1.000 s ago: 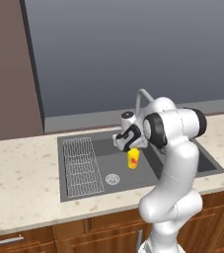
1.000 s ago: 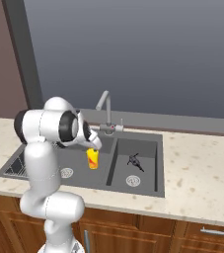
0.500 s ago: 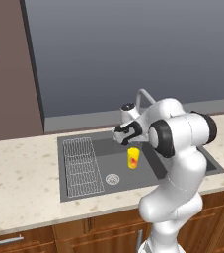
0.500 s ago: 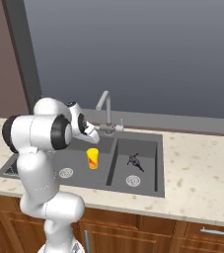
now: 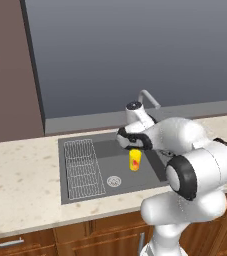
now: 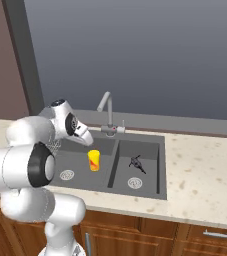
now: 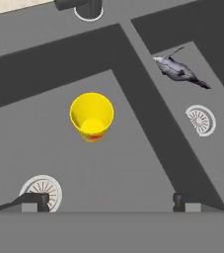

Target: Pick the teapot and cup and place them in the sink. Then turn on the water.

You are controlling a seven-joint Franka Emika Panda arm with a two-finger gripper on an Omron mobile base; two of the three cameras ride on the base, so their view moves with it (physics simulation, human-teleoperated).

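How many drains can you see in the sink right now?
2. One drain lies in the basin where the cup stands; the other drain lies in the next basin of the sink, near a dark object.

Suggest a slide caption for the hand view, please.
Open hand above the upright yellow cup in one sink basin; teapot in the other.

Bright yellow cup (image 7: 92,116), red-orange mark; dark grey sink (image 7: 44,64).
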